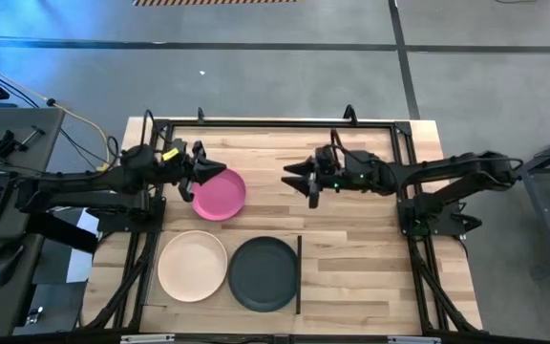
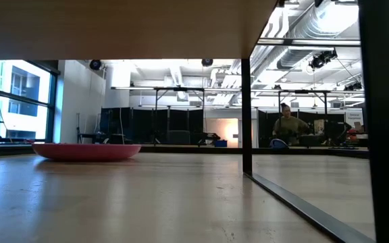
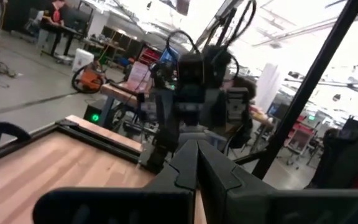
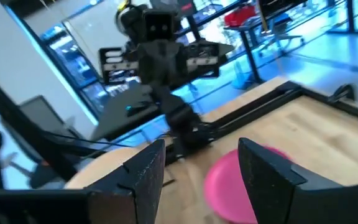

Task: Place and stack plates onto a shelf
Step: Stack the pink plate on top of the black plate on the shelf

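The magenta pink plate (image 1: 221, 195) (image 4: 238, 180) lies flat on the striped tabletop; the low view shows it resting on its base (image 2: 86, 150). My left gripper (image 1: 202, 178) (image 3: 196, 155) hovers shut over the plate's far-left rim, touching nothing. My right gripper (image 1: 294, 178) (image 4: 201, 163) is open and hangs to the plate's right, facing it. The cream white plate (image 1: 192, 266) and the dark grey-black plate (image 1: 264, 273) lie side by side on the pale shelf (image 1: 157, 301) near the table's near edge. No tan peach plate shows separately.
The shelf is raised: the low view looks out under its panel (image 2: 113, 27), past a black post (image 2: 246, 115). A black frame (image 1: 275, 124) rims the table. Bare tabletop (image 1: 361, 258) lies right of the shelf's black edge strip (image 1: 299, 272). A person (image 2: 289, 125) sits far behind.
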### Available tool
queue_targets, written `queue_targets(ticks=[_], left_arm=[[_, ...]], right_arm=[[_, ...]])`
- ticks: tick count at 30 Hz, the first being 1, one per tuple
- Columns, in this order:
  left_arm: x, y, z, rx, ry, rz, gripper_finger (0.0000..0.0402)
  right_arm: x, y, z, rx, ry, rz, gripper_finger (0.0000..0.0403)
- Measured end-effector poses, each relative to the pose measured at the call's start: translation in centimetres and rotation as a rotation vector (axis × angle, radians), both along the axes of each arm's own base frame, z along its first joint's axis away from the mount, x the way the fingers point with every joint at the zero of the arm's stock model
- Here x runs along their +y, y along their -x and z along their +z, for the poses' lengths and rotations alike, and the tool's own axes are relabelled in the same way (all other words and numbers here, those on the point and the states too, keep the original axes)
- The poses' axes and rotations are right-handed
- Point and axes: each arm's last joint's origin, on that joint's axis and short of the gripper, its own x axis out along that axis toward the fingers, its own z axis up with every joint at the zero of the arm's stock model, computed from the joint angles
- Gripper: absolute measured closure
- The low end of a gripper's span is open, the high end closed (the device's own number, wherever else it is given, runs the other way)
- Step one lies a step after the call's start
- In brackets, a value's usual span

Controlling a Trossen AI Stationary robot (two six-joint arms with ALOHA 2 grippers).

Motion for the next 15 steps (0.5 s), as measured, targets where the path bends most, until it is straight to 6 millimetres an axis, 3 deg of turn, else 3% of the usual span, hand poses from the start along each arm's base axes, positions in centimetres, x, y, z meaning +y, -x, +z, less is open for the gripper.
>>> queue_targets(ticks=[5, 11, 15], left_arm=[[0.0, 0.0, 0.0, 0.007, -0.073, 0.001, 0.0402], [0.0, -0.1, -0.5, 0.058, -0.095, 0.003, 0.0401], [0.0, -0.1, -0.7, 0.075, -0.089, 0.005, 0.0401]], right_arm=[[-1.2, 0.0, 1.3, 0.071, 0.112, -0.007, 0.0242], [-1.9, 0.7, 1.4, 0.134, 0.133, 0.048, 0.0387], [-1.8, 1.0, 1.1, 0.150, 0.120, 0.053, 0.0393]])
